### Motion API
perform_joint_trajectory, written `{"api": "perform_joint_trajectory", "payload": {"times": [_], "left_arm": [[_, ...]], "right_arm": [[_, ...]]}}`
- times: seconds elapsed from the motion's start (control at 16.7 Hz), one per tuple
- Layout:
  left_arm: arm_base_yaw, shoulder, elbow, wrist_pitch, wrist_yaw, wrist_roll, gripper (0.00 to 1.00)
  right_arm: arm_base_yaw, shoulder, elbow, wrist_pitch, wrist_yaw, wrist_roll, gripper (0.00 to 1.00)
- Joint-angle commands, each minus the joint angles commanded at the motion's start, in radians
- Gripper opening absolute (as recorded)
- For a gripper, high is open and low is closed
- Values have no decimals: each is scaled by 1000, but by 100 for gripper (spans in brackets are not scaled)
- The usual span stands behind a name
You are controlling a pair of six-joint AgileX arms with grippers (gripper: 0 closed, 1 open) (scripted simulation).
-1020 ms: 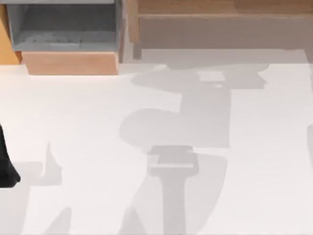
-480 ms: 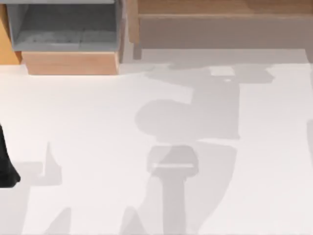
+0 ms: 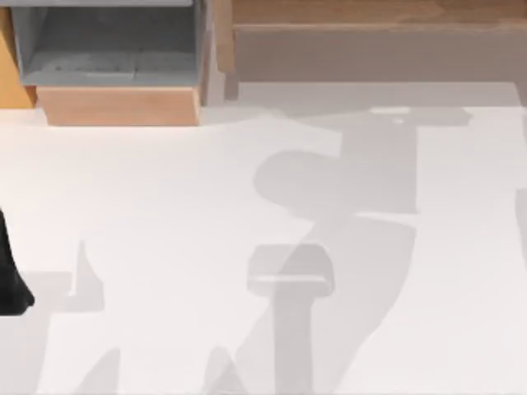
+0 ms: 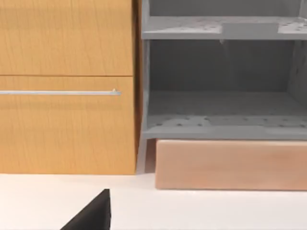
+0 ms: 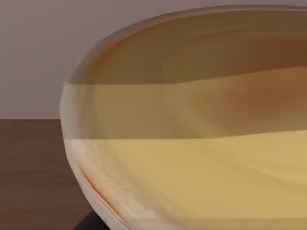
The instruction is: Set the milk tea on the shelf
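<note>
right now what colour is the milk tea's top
Creamy yellow-orange, best seen in the right wrist view: milk tea.

No readable text, labels or numbers anywhere.

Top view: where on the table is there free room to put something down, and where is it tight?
The white table lies bare from the grey-lined box and the shelf at the far edge down to the near edge. It is tight at the left edge, where the left arm rests.
</note>
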Motion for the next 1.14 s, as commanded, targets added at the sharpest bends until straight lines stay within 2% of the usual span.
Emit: {"api": "perform_joint_trajectory", "payload": {"times": [0.78,1.14], "left_arm": [[0,0,0,0,0,0,100],[0,0,0,0,0,0,100]], "right_arm": [[0,0,0,0,0,0,98],[0,0,0,0,0,0,100]]}}
